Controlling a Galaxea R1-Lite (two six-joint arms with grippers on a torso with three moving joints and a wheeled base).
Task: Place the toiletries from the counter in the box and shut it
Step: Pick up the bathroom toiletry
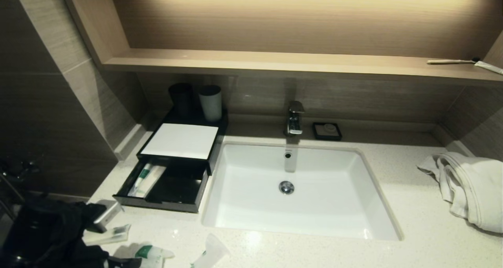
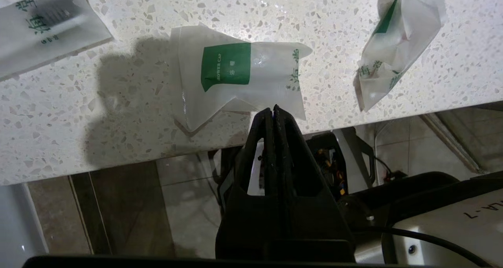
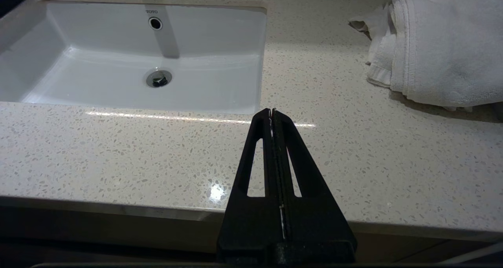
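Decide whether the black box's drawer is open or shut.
Open: the drawer is pulled out from under the white lid, with a packet lying inside.

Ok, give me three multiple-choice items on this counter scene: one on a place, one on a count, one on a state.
1. Where is the white towel?
A. On the counter to the right of the sink
B. In the sink
C. On the shelf

2. How many cups stand behind the black box?
A. One
B. Two
C. Four

3. What state is the box drawer in?
A. Pushed shut
B. Removed
C. Pulled open

Answers:
1. A, the towel lies bunched on the counter, right of the sink.
2. B, a dark cup and a pale cup stand there.
3. C, the drawer sticks out with a packet lying inside.
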